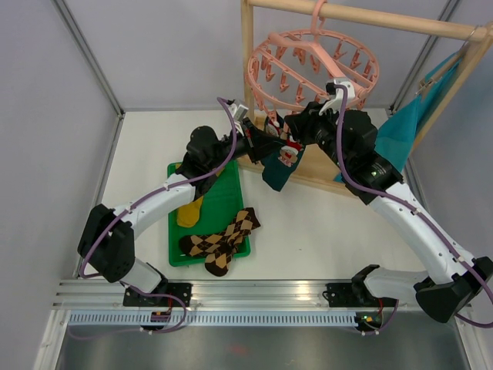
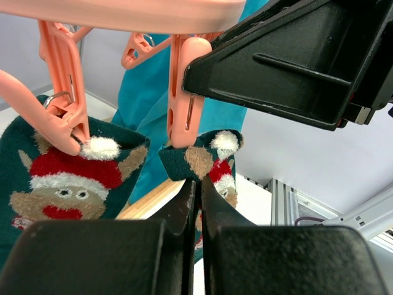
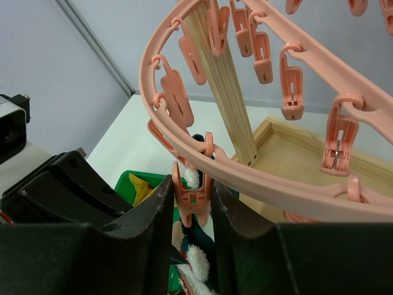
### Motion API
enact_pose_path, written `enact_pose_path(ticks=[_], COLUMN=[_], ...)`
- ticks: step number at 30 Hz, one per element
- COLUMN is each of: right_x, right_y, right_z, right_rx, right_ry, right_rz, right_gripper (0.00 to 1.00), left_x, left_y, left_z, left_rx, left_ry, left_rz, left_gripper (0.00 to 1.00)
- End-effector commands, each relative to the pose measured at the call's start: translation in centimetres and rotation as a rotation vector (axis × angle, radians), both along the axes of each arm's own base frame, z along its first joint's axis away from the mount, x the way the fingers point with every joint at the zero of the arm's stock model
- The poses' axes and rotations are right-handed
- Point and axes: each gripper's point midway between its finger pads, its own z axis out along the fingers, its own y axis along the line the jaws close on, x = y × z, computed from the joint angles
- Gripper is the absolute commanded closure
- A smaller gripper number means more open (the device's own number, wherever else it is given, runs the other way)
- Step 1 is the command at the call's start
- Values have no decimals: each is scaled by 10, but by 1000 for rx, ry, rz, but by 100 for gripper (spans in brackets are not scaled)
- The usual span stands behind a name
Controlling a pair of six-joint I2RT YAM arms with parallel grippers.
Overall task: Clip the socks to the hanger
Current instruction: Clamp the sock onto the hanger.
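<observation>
Fingers (image 2: 181, 212) of the left gripper (image 2: 198, 184) were pressed together on the cuff of a dark teal fabric sock with a red-and-white Christmas figure (image 2: 215, 163), its length hanging straight down. Directly above that pinched cuff, touching its top edge, hung a small pink plastic clip (image 2: 183, 92), long axis upright, mouth downward. The right gripper (image 3: 191, 192) was clamped around this clip's upper part from the far side, apparently squeezing it. Whether the cuff sat inside the mouth could not be told. Judged from this, the cuff needed to go straight up, not sideways, before the right jaws let go. The clip dangled from the round pink plastic drying hanger (image 3: 258, 184); a matching teal sock (image 2: 67, 178) hung clipped just beside, and brown-tan argyle socks (image 1: 223, 243) lay on the green tray (image 1: 174, 231), well apart
</observation>
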Motion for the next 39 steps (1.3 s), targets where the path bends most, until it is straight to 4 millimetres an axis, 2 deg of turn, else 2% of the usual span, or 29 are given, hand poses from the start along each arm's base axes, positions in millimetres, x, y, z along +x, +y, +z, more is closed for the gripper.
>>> enact_pose_path(ticks=[1, 7, 16, 21, 30, 34, 39], right_x=[-4, -5, -7, -9, -7, -5, -4], right_y=[3, 6, 4, 7, 3, -6, -1], right_z=[27, 25, 33, 31, 29, 34, 35], right_rx=[74, 72, 94, 87, 65, 63, 63], right_ry=[-44, -34, -41, -35, -37, -53, -53], right_rz=[39, 60, 73, 96, 77, 39, 61], right_gripper=[100, 100, 100, 100, 100, 100, 100], left_x=[2, 9, 25, 28, 19, 14, 15], left_y=[2, 3, 12, 14, 17, 22, 22], left_z=[25, 22, 19, 23, 30, 35, 39], left_rx=[-39, -39, -41, -53, -79, -79, -79], left_ry=[-94, -84, -52, -55, -85, -104, -110], left_rz=[18, 33, 75, 77, 60, 69, 67], left_gripper=[98, 98, 98, 98, 98, 98, 98])
